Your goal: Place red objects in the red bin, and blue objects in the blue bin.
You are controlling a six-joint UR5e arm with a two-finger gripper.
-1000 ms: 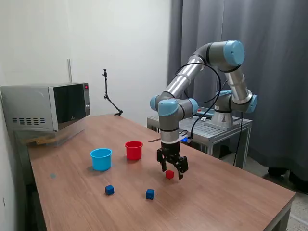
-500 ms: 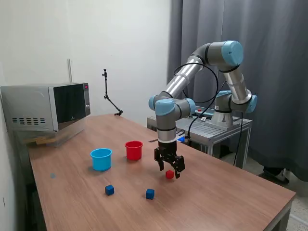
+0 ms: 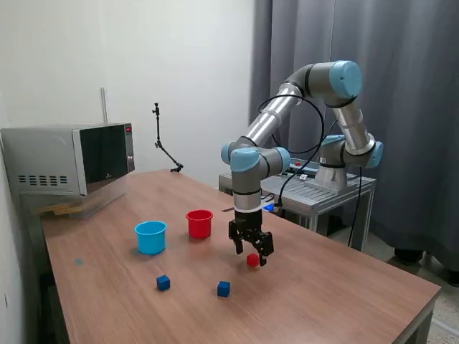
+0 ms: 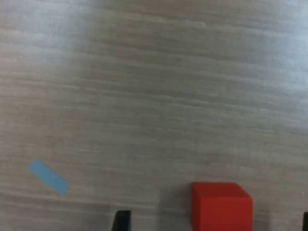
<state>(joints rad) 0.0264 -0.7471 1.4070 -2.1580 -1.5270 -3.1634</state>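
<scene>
A small red cube [image 3: 252, 260] lies on the wooden table [image 3: 323, 294], and my gripper [image 3: 250, 252] hangs open right over it, fingers pointing down. The wrist view shows the red cube [image 4: 222, 207] between my spread fingertips [image 4: 121, 220], nearer one side, and my gripper [image 4: 214, 224] holds nothing. Two dark blue cubes [image 3: 163, 283] [image 3: 224, 288] rest on the table nearer the front edge. The red bin [image 3: 199, 223] and the light blue bin [image 3: 150, 236] stand upright to the exterior view's left of the gripper.
A microwave [image 3: 68, 158] sits at the table's far left corner, with a thin black stand [image 3: 159, 136] behind the table. The arm's base is on a metal cart [image 3: 315, 190] beyond the table. A bit of blue tape [image 4: 48, 176] is stuck on the tabletop.
The gripper has shifted a little toward the exterior view's left, staying open over the red cube. The cubes and bins have not moved.
</scene>
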